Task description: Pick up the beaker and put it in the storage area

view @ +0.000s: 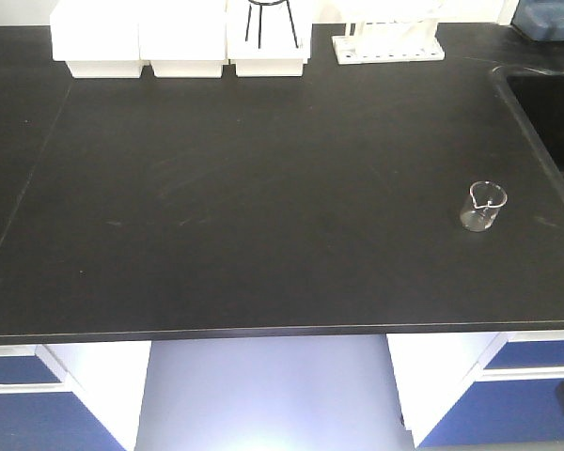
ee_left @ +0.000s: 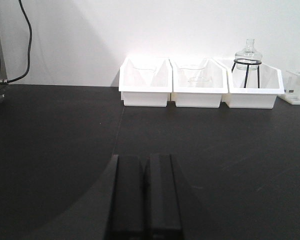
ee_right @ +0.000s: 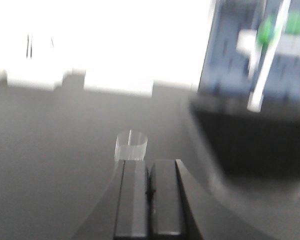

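Left fingers (ee_left: 129, 195), right fingers (ee_right: 135, 200) — closed, empty.

— What will you see of your left gripper (ee_left: 145, 165)?

— Two matte black fingers (ee_left: 129, 200), long flat-topped bars with squared ends and a thin seam between them. A black housing (ee_left: 90, 210) curves away to the gripper's left.

— And your right gripper (ee_right: 150, 170)?

— You get the same blocky pair, dark grey through the blur, with a fine dark seam. Its body flares out on both sides.
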{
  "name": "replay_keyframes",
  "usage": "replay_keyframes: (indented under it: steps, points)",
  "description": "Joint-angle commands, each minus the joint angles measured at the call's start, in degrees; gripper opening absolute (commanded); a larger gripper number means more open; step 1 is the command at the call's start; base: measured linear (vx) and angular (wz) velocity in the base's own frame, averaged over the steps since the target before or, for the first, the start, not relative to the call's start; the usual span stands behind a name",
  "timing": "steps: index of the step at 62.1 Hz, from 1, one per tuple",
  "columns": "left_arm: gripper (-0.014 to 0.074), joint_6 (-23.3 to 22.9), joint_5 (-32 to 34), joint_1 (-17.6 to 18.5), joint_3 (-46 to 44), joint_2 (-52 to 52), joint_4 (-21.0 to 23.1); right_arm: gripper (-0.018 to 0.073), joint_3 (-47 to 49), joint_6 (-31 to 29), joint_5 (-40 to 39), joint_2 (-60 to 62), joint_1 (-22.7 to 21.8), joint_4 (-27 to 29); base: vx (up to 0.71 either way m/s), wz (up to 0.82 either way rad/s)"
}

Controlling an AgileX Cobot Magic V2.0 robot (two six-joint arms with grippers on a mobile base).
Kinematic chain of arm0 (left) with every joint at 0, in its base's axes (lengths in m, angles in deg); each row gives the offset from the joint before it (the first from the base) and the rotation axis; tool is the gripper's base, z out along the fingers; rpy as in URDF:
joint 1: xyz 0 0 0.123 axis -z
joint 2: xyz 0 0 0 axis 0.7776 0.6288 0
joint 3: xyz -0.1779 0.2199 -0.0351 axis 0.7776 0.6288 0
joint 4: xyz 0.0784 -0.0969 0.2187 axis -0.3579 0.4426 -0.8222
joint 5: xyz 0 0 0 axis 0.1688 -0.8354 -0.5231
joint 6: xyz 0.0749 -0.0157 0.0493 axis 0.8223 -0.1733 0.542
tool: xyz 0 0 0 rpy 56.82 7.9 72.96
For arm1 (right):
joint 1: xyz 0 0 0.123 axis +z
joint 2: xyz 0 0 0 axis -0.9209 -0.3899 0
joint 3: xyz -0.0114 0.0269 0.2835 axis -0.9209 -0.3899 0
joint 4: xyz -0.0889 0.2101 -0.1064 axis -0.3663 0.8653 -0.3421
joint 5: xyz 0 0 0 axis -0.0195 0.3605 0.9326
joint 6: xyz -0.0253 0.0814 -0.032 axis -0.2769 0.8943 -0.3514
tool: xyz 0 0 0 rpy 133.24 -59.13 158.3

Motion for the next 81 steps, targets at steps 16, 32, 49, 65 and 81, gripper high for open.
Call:
replay_keyframes:
  steps: [16,32,49,65,81]
  points:
    - [-0.0008,-0.37,4.82,0.36,1.25,-1.09,0.32,-0.0007,13.77,3.67,-13.11,-3.67,0.00,-1.68,0.00,0.00]
    - [-0.0008,-0.37,4.82,0.36,1.25,-1.09,0.32,-0.0007,24.53,3.15,-9.50,-24.31,0.00,-6.08,0.00,0.00]
    - [-0.0008,-0.37,4.82,0.36,1.25,-1.09,0.32,-0.0004,14.62,3.67,-31.33,-43.60,0.00,-1.75,0.00,0.00]
    - [-0.0008,-0.37,4.82,0.36,1.25,-1.09,0.32,0.0024,13.36,1.16,-39.71,-59.70,0.00,0.22,0.00,0.00]
    - [-0.0008,-0.37,4.82,0.36,1.25,-1.09,0.32,0.0253,13.32,1.16,-46.36,-70.68,0.00,8.92,0.00,0.00]
